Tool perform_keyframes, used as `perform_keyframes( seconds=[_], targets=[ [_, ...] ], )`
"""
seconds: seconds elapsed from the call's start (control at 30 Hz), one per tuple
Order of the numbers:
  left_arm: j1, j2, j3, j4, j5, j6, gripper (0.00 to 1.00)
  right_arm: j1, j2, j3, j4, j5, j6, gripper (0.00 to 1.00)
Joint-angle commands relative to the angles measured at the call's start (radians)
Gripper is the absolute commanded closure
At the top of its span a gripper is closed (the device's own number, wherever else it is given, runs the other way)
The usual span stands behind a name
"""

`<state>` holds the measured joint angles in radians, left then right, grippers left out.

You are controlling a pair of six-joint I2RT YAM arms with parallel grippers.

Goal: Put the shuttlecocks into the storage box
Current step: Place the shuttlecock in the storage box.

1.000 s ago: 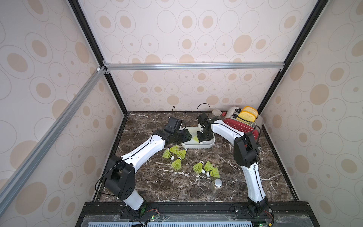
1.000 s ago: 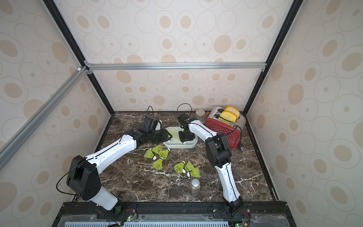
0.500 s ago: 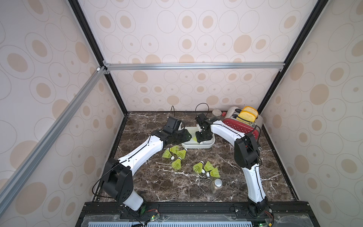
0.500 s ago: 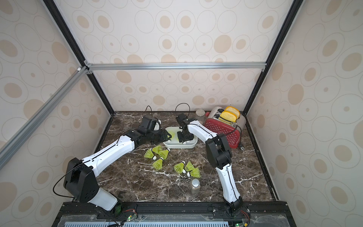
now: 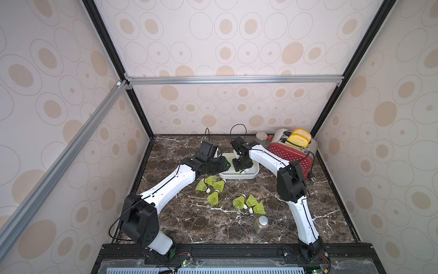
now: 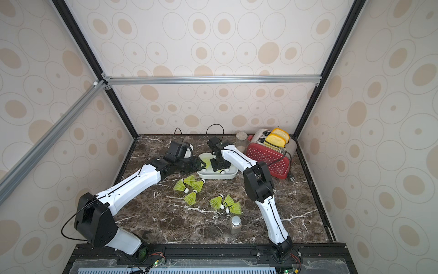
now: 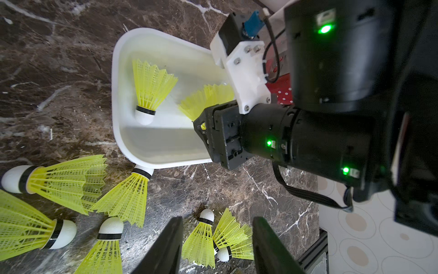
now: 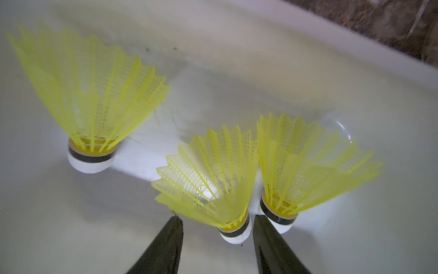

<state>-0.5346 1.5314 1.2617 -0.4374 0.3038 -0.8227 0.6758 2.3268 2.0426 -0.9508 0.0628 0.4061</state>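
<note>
The right gripper (image 8: 216, 218) points down into the storage box (image 8: 296, 61) with its fingers parted: released, gripping nothing. Between the fingers lies the middle shuttlecock (image 8: 213, 180), its white tip on the box floor and its skirt fanned away from the gripper. The tip sits close to one finger (image 8: 270, 244), and a clear gap separates it from the other finger. The neighbour shuttlecock (image 8: 308, 166) lies just outside that same finger, its skirt overlapping the middle one. The far shuttlecock (image 8: 94, 95) lies on the gripper's opposite side, apart from the pair. The left gripper (image 7: 216, 223) hangs over the table (image 5: 189, 218) just outside the box's long wall (image 7: 115, 95), fingers spread and nothing between them. Seven loose shuttlecocks lie on the marble outside the box. The group of four (image 5: 211, 187) is nearest the left gripper, and one tip (image 7: 142, 169) is against or just beside the box's outer wall; contact cannot be confirmed. The group of three (image 5: 248, 204) is farther from both grippers, beside a small jar (image 5: 260, 224). A red toaster (image 5: 289, 156) holding bread stands beyond the right gripper, on the side away from the left gripper.
</note>
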Motion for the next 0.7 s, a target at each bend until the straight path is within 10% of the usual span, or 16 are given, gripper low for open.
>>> perform_keyframes(
  seconds=[0.0,0.67],
  targets=[
    [0.005,-0.028,0.004,-0.023,-0.012,0.016,0.5,0.004,0.013,0.02,-0.052,0.046,-0.001,0.47],
    [0.008,-0.051,-0.01,-0.035,-0.013,0.02,0.5,-0.006,-0.021,0.042,-0.062,0.149,0.05,0.59]
  ],
)
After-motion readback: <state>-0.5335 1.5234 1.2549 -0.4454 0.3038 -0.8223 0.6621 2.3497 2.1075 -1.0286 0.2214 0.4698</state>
